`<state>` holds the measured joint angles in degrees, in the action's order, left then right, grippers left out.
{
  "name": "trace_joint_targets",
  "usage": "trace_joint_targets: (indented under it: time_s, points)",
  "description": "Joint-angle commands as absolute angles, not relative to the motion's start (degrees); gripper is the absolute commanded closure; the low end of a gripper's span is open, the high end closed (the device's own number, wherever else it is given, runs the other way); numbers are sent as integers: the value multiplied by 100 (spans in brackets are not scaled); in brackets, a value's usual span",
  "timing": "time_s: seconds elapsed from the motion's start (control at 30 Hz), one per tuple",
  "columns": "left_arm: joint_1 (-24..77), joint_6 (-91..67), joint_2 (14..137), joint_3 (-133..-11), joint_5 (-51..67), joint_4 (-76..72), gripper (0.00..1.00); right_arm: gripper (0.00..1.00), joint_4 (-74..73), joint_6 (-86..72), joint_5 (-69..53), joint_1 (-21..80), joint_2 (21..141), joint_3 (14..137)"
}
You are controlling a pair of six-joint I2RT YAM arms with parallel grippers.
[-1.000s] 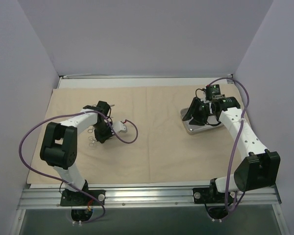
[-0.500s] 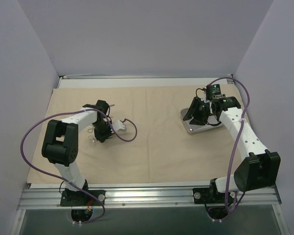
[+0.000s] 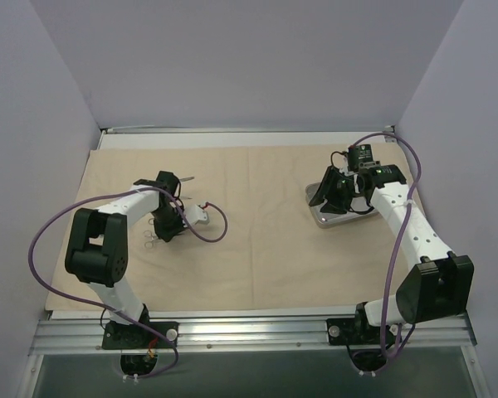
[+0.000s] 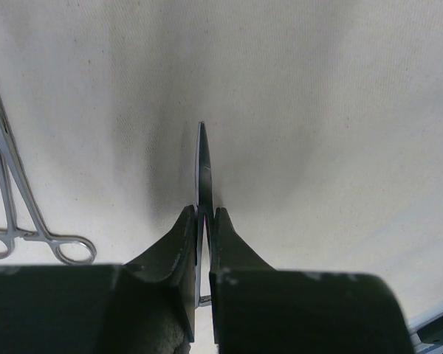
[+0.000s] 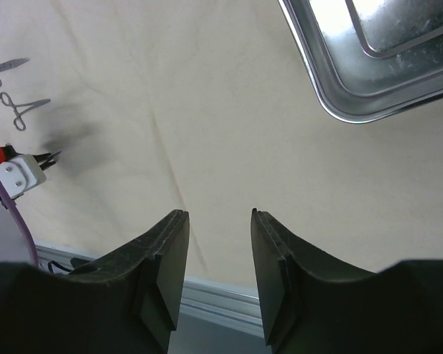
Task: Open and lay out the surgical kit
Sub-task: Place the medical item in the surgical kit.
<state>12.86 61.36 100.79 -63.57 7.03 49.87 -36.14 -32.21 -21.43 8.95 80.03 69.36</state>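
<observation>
- Already, the large beige cloth wrap [image 3: 266, 249] is lying unfolded and flat across the table, so the opening step is looking done.
- The left claw [image 4: 204, 217] is clenching a thin silver instrument [image 4: 204, 162] edge-on just above the cloth, at about 9 o'clock on the spread.
- A silver ring-handled clamp [image 4: 44, 234] is resting on the cloth at 9 o'clock of that claw.
- The right claw [image 5: 218, 217] is hovering released and empty, with the small shiny rectangular steel tray [image 5: 354, 110] at its 1 o'clock. The tray is sitting at about 2 o'clock on the cloth.
- Laying out is appearing partly done, with the gripped piece awaiting placement.
- The right arm is hiding the tray's contents overhead, and the wrist view is cutting them off. The fingers are masking the held tool's handles.
</observation>
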Motion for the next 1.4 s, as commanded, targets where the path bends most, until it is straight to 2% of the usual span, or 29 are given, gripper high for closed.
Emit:
trace_joint_targets:
  time_s: [0.0, 0.5, 1.13, 1.2, 1.37]
  points:
    - [1248, 6319, 9712, -6311, 685, 5010, 98, 61, -3586, -3129, -2215, 879, 8033, 6952]
    - [1397, 6275, 10186, -6363, 800, 4834, 96, 61, -3604, -3155, -2215, 844, 8016, 6900]
    - [1380, 6144, 10318, -6310, 808, 4702, 84, 61, -3586, -3190, -2250, 826, 8033, 6882]
    - [1380, 6082, 10310, -6311, 826, 4667, 6, 61, -3595, -3173, -2241, 826, 8033, 6891]
    - [1362, 6047, 10240, -6275, 817, 4667, 6, 61, -3603, -3155, -2241, 826, 8059, 6908]
